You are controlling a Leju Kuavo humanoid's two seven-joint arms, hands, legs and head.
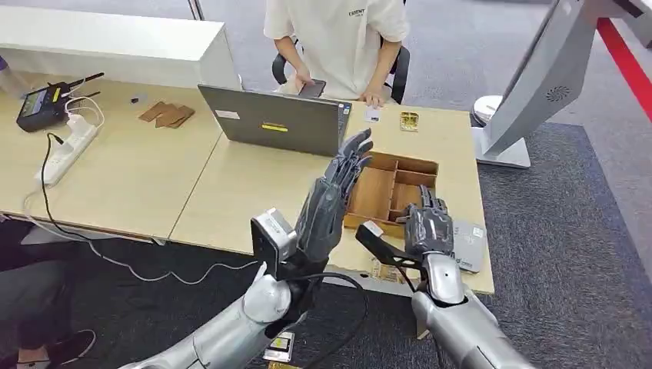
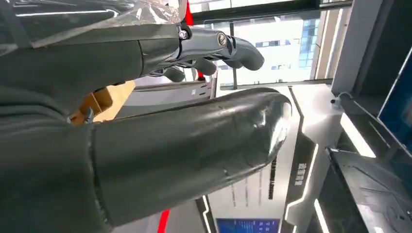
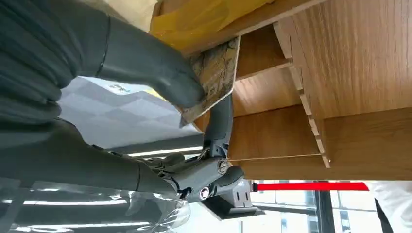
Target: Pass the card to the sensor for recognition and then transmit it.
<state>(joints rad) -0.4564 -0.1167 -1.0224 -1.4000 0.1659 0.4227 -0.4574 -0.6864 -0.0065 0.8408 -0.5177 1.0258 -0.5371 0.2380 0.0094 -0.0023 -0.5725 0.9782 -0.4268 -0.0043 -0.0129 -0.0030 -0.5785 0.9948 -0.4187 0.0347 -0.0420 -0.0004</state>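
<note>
My right hand [image 1: 427, 227] hangs over the near edge of the wooden divided tray [image 1: 392, 187]. In the right wrist view its thumb [image 3: 145, 63] and a finger pinch a patterned card [image 3: 214, 77] beside the tray's partitions [image 3: 311, 121]. From the head view the hand hides the card. A flat grey sensor box [image 1: 467, 244] lies on the table just right of that hand. My left hand [image 1: 332, 201] is raised to the left of the tray, fingers stretched upward and apart, with nothing in it. Its thumb [image 2: 194, 150] shows bare in the left wrist view.
A grey laptop [image 1: 273, 119] stands open behind the tray, with a seated person [image 1: 338, 34] beyond it. A gold card [image 1: 409, 121] lies at the table's far edge. A power strip [image 1: 68, 146] and a black handset [image 1: 42, 105] are far left. A white kiosk [image 1: 530, 84] stands right.
</note>
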